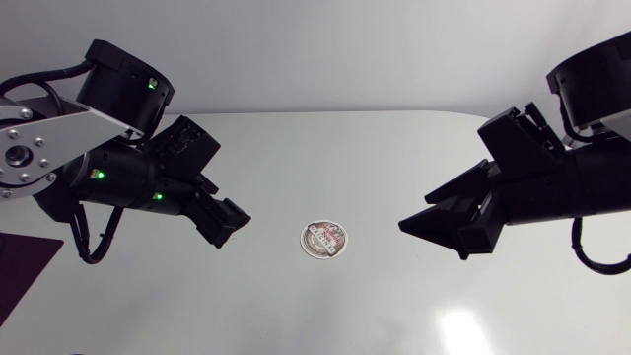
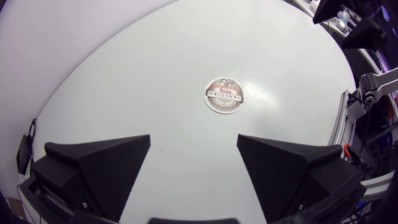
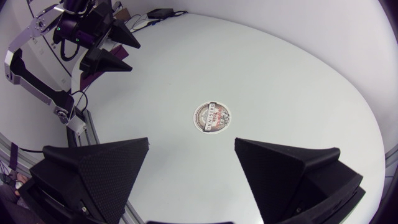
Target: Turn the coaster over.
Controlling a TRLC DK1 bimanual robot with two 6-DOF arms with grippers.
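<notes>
The round coaster (image 1: 323,239) lies flat, printed face up, near the middle of the white table (image 1: 394,148). Seen from above, the left gripper (image 2: 194,140) hangs at its 9 o'clock and the right gripper (image 3: 191,143) at its 3 o'clock, both well apart from it, each with fingers spread wide

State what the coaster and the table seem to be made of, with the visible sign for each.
Coaster: likely printed cardboard, matte; a thin, flat disc with a printed face. Table: smooth white top, perhaps laminate, slightly glossy; it reflects a bright glare.
</notes>
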